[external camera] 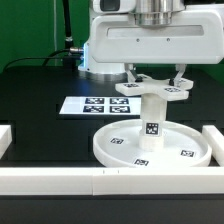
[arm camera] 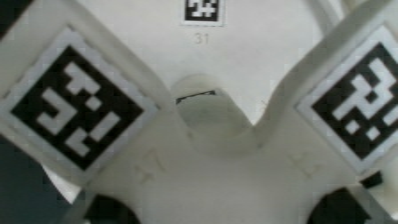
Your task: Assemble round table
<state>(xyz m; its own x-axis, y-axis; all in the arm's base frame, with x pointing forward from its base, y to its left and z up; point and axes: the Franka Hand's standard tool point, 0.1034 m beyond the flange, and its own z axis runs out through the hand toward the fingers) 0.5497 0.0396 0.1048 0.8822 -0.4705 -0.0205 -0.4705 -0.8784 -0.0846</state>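
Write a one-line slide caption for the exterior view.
Panda gripper with jaws astride the cross-shaped piece atop the upright leg, which stands in the round disc.

In the exterior view the light is bright and even, it seems to come from above, so the white round disc looks almost washed out against the black tabletop, where shadows hardly show. The wrist view is very close to the cross-shaped piece. Its tags are soft and blurred, and the lower corners fall dark.
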